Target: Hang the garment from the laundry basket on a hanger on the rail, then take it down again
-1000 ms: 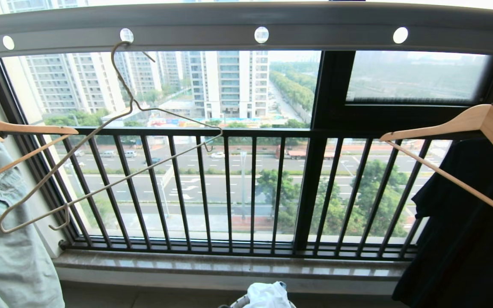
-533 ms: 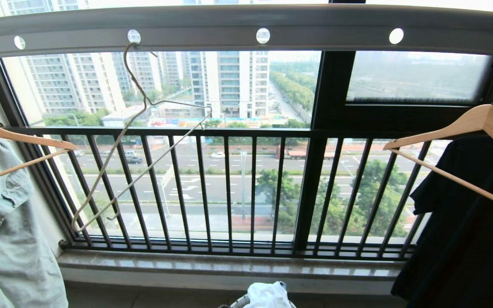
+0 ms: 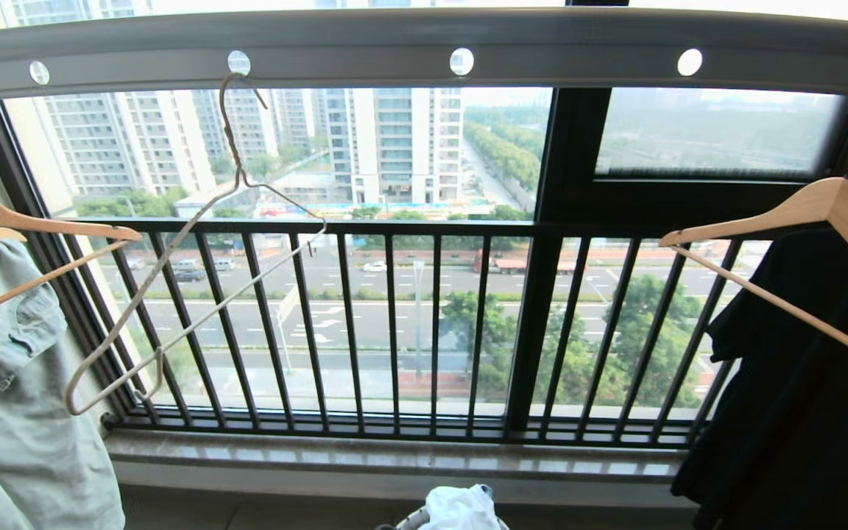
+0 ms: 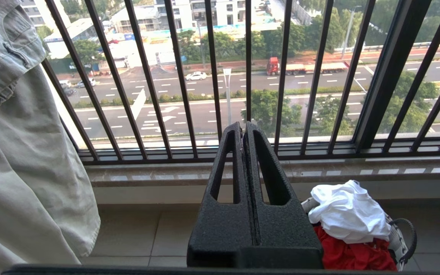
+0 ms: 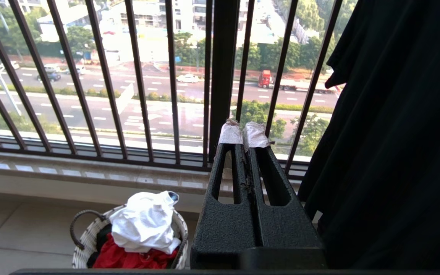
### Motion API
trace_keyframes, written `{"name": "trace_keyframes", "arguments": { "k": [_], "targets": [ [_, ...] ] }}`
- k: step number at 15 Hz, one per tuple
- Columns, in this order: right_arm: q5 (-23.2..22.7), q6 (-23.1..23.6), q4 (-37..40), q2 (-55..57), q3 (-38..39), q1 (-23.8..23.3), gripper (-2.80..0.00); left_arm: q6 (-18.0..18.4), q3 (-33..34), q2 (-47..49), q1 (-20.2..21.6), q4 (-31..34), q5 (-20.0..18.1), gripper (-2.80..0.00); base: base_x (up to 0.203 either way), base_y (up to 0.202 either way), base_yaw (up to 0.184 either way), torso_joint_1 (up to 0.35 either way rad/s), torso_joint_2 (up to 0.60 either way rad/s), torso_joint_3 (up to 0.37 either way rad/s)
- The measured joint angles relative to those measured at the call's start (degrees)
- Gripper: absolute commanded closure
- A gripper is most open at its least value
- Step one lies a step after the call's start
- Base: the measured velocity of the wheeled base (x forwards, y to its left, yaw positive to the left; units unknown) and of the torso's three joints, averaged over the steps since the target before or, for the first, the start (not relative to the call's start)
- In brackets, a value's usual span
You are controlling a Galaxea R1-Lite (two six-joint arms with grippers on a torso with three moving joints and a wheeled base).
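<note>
I'm facing a barred window over a street, with the rail [image 3: 424,44] across the top. The hanger [image 3: 196,243] hooks into one of its holes, bare and tilted down to my left. The shirt [image 5: 143,223] lies crumpled in the basket [image 5: 86,240] on the floor, on top of a red garment [image 5: 128,258]. My left gripper [image 4: 243,131] and right gripper [image 5: 244,133] are both closed tight, empty.

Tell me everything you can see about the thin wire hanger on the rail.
The wire hanger is thin, cream-white and bare, with nothing on it. Its long hook goes through a round hole in the grey rail. It hangs tilted, one end low near the pale garment at left, with small notch hooks at both ends. No gripper touches it.
</note>
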State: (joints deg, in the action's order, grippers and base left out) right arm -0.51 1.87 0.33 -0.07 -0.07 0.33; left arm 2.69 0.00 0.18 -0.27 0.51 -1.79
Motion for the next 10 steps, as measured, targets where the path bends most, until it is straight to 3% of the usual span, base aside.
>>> {"name": "trace_keyframes", "arguments": {
  "k": [10],
  "targets": [
    [0.0, 0.0, 0.0, 0.0, 0.0, 0.0, 0.0, 0.0, 0.0, 0.0, 0.0, 0.0, 0.0, 0.0, 0.0, 0.0, 0.0, 0.0, 0.0, 0.0]
  ]
}}
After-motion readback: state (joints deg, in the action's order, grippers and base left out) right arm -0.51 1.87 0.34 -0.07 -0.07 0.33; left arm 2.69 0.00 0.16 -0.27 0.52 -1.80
